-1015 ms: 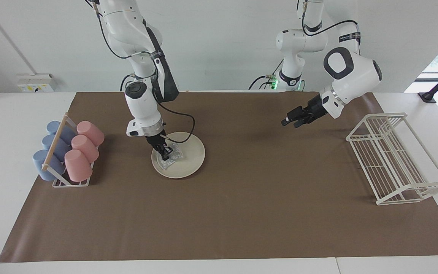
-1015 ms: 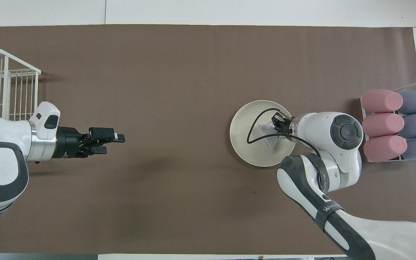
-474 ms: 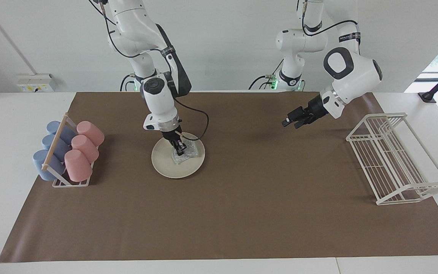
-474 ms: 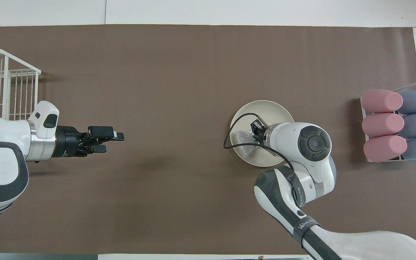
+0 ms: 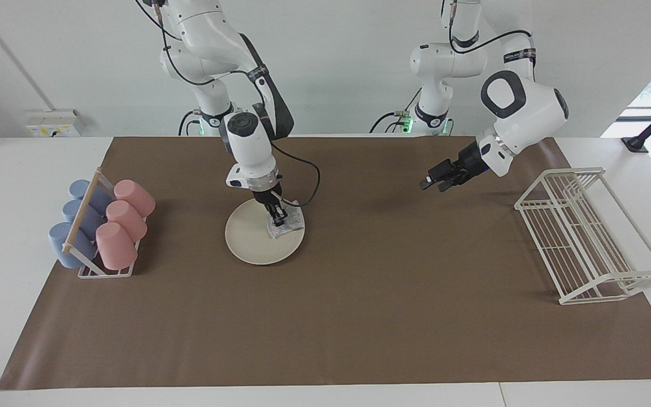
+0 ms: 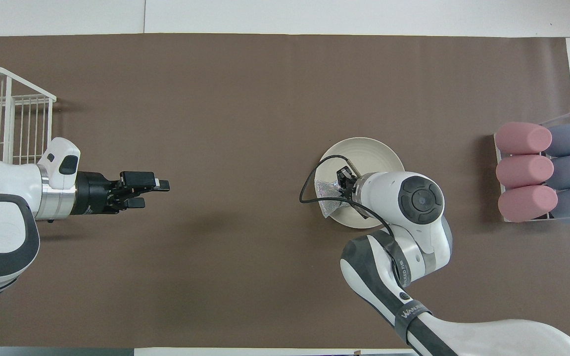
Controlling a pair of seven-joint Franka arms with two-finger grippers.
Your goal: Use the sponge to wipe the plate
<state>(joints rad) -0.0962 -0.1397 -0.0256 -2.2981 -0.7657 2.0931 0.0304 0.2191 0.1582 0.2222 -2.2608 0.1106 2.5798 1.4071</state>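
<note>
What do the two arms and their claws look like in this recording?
Both arms have glossy white shells with dark grey joint caps and bands. The right claw and left claw are black. A loose black cable loops beside the right wrist, and more black cable runs along both upper arms.

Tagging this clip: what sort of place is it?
Probably a robotics lab bench staged as a dishwashing spot: brown paper sheet over a white table, wire rack, stand of cups, right hand pressing the sponge on the plate.
</note>
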